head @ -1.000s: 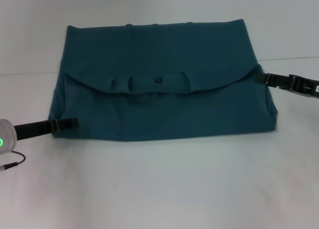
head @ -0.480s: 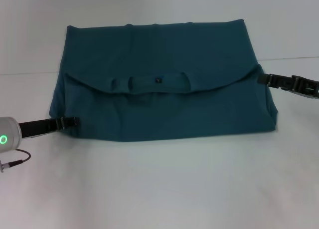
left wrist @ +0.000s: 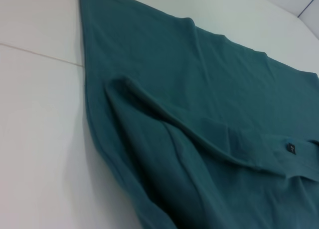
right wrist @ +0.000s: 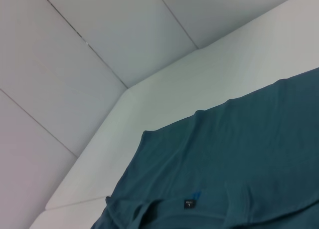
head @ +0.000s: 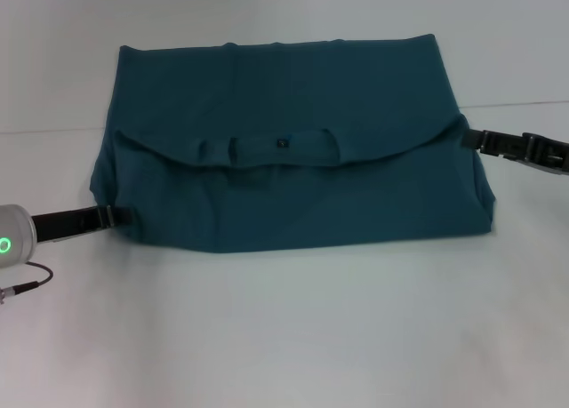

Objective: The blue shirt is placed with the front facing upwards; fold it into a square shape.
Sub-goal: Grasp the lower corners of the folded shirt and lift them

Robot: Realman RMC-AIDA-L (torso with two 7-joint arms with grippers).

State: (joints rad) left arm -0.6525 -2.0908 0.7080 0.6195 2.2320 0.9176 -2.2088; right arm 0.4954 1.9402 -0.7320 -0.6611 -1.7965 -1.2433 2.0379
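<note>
White counter [head: 284, 328] carries the folded shirt [head: 284, 150] at its centre, filling the far half. A small black label [head: 282, 143] sits on the collar; its writing is too small to read, and no chest lettering shows. Left end effector [head: 120, 216] touches the 8 o'clock edge, right end effector [head: 469, 140] the 3 o'clock edge; the left is nearly closed; I cannot tell whether the right is clenched or released.

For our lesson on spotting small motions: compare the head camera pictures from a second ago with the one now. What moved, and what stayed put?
The left tool shifted a little at the near left corner of the blue shirt; that corner edge drew in slightly. The right tool crept outward from the right edge. The left was closing on the cloth; the right neither took hold nor let go. The shirt's fold, collar and label stayed as they were.
</note>
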